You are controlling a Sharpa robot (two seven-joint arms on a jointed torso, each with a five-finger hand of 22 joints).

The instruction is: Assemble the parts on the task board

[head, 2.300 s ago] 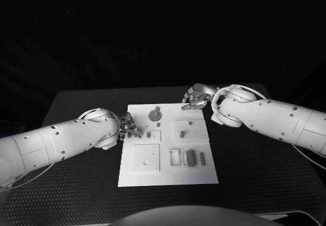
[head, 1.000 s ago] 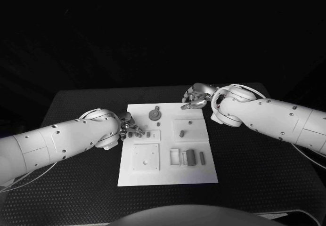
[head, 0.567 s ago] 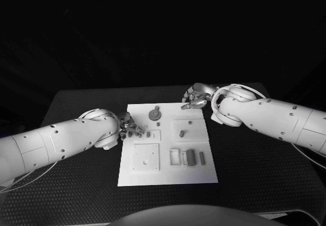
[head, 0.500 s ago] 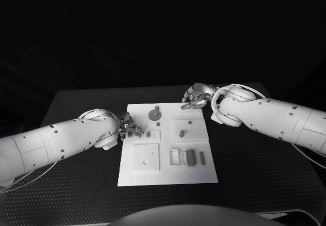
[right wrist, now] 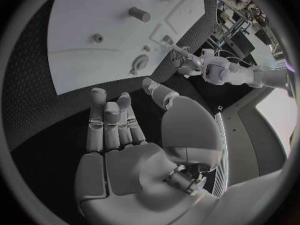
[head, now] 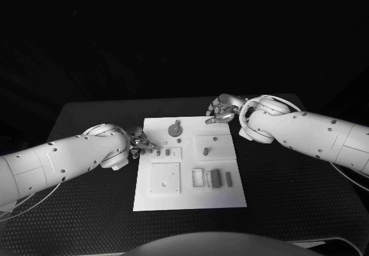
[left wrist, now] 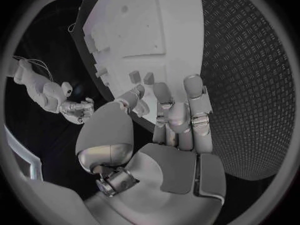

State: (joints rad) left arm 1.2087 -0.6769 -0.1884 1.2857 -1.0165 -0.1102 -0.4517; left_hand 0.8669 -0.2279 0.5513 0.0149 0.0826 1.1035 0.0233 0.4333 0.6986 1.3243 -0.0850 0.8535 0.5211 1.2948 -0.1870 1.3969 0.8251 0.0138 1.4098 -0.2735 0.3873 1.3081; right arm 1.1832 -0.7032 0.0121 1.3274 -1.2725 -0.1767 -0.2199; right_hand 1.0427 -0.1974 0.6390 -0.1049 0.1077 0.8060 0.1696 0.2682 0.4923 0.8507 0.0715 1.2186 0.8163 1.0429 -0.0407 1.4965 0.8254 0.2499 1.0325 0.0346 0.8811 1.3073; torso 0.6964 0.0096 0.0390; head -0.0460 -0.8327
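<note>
White task board (head: 188, 194) lies in the middle of the black counter (head: 292, 186), long side running near to far. Grey parts on it: a round disc part (head: 175, 128) at the far end, a small peg (head: 179, 141) just nearer than the disc, two short upright parts (head: 163, 152) at the left side, an oblong part (head: 206, 151) right of centre, and a row of bar parts (head: 217, 178) at the near right. A square recessed plate (head: 165, 178) sits near left on the board.

Left hand (head: 141, 143) is at the board's left edge, just beside the two short upright parts. In the left wrist view the left hand (left wrist: 172, 117) has its fingers (left wrist: 194, 92) loosely extended and slightly apart, holding nothing; the fingertips point toward the board edge and the two upright parts (left wrist: 141, 77). Cannot tell if it touches the board.

Right hand (head: 221, 113) is over the counter at the board's far right corner, off the parts. In the right wrist view the right hand (right wrist: 122, 122) has its fingers (right wrist: 103, 115) straight and close side by side, thumb apart, nothing held. The board (right wrist: 81, 70) lies beyond the fingertips, with the disc part (right wrist: 140, 62) and a cylinder part (right wrist: 139, 14) on it.
</note>
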